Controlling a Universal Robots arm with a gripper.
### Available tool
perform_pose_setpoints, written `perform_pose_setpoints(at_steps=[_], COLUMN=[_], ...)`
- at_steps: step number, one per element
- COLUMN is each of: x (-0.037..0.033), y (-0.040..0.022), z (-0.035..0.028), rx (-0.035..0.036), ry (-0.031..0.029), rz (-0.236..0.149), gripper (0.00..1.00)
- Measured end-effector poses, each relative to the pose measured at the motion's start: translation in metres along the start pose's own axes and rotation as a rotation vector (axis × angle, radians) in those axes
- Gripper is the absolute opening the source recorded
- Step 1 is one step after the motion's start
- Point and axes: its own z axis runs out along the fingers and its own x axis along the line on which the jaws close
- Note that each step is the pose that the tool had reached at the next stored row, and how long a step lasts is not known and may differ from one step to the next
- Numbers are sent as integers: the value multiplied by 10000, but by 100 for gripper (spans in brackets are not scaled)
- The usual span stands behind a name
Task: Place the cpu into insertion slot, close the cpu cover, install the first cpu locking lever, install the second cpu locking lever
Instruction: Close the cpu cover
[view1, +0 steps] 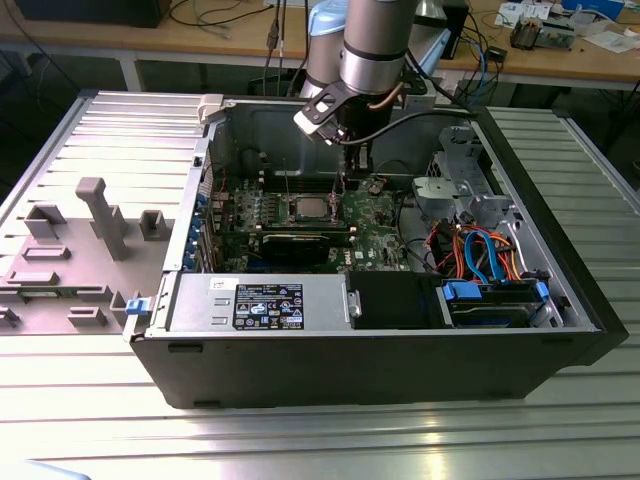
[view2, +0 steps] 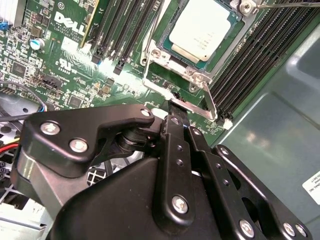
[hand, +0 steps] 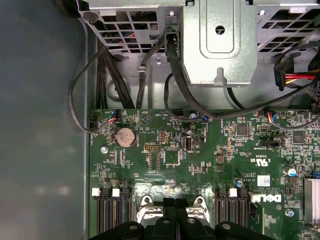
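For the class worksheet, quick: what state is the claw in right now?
Claw: closed, with nothing seen held in it. Its tip is at the free edge of the raised cpu cover beside the seated cpu.

The small flat square cpu with its dull silver-grey top (view2: 202, 27), just ahead of the black claw (view2: 176, 106), runs off the second wrist view's edge. In the first wrist view the claw (hand: 176, 206) hides most of the thin silver frame-plate cpu cover (hand: 144, 207).
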Motion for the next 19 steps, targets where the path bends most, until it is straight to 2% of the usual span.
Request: perform_pose_setpoints(at_steps=[19], x=[0], y=[-52], z=[1], rx=[0], ry=[0], rz=[1], gripper=[11])
